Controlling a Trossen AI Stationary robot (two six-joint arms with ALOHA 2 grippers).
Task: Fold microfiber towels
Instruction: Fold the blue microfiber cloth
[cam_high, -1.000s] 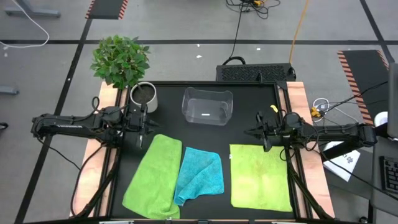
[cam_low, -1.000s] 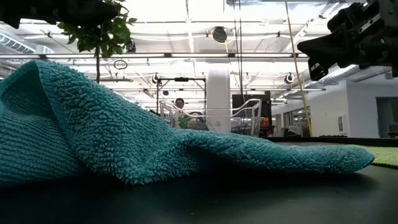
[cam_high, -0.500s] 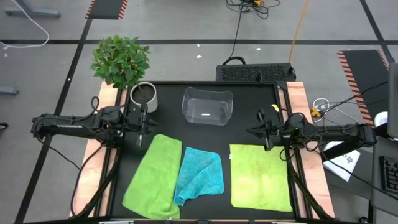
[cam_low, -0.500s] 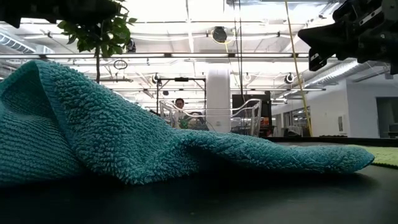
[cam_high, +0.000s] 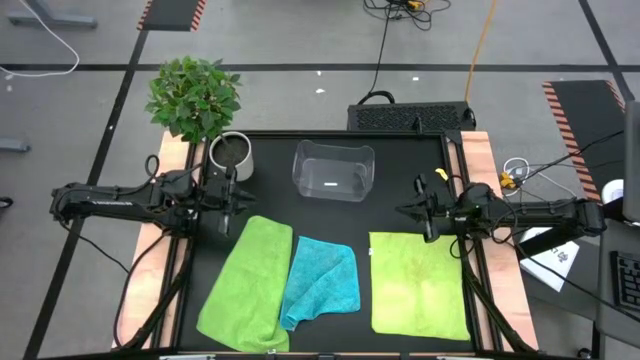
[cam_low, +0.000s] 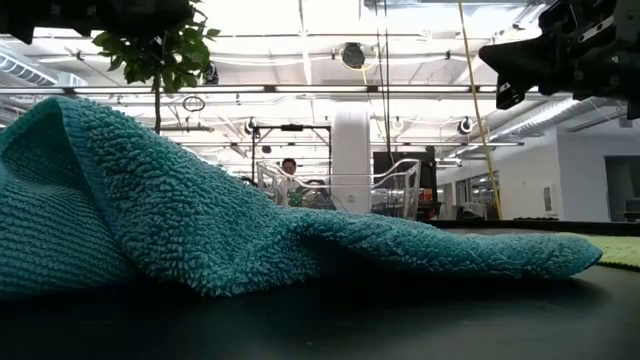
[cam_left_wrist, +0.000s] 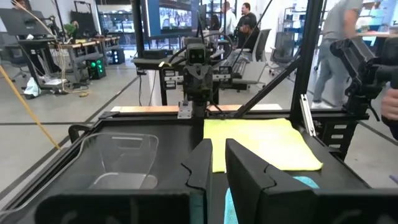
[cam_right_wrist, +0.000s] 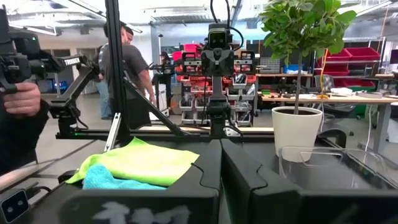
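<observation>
Towels (cam_high: 322, 283) below both end effectors

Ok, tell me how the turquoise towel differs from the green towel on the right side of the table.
The turquoise towel is blue and rumpled, with raised folds; the right green towel is lime and lies spread flat. The turquoise towel looks smaller and overlaps the edge of the left green towel; the right green towel lies apart from both. Both are fuzzy cloths on the black table, held by neither gripper.
</observation>
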